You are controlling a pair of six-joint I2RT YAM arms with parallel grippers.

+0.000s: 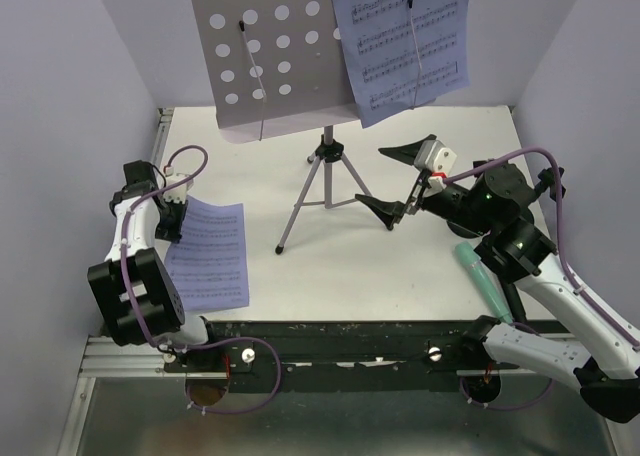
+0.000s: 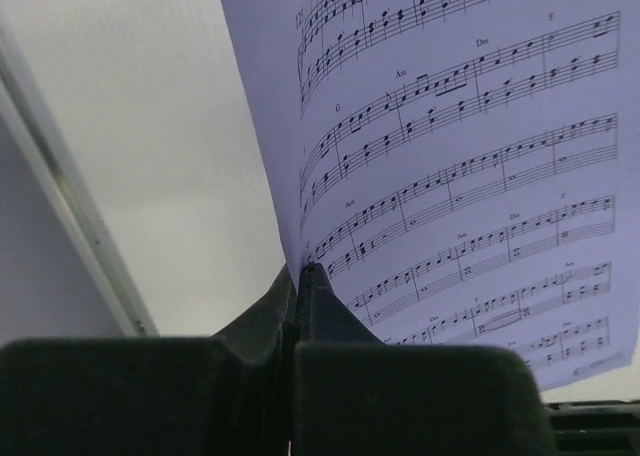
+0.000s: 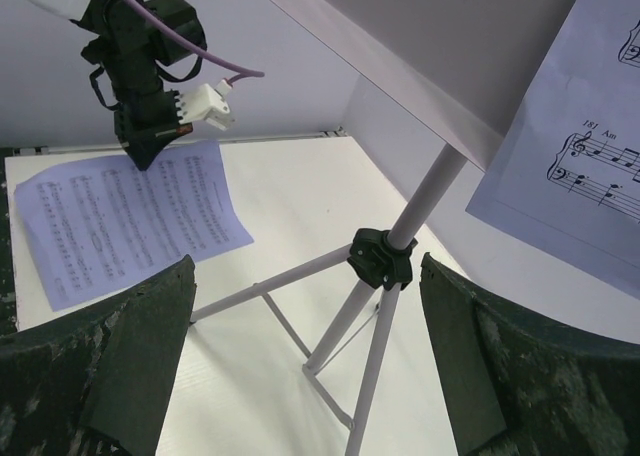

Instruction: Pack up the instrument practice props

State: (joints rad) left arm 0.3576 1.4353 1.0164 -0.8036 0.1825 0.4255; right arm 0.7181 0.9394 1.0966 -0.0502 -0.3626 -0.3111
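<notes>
- Black fingers (image 2: 420, 396) of the left end effector (image 2: 297, 272) fill the bottom of the left wrist view. They are clenched together on the edge of a sheet (image 2: 460, 176) of printed music.
- From that pinch the page rises toward the upper right of the frame, staves readable, with the white worktop behind it on the left.
- Seen from above, the same end effector sits at the left of the white worktop (image 1: 400, 276), at the left edge of the sheet. The sheet lies mostly flat in the lower left of the worktop.
- Right of centre in the top view, the right end effector (image 1: 397, 181) is released, its jaws spread wide with nothing in them. It hangs just beside the rack's tripod legs without touching them.
- Its own wrist view shows one dark finger at the lower left and one at the lower right. The rack's pole and black hub stand between them, farther back.
- At the top centre of the top view is the lilac perforated rack (image 1: 265, 51), upright on its tripod in the middle of the worktop.
- On the right half of the rack's desk hangs a second sheet (image 1: 405, 41), overhanging the right edge, with a thin wire arm across it.
- At the lower right, a green mic (image 1: 482, 276) lies on the worktop, partly hidden by the right arm.
</notes>
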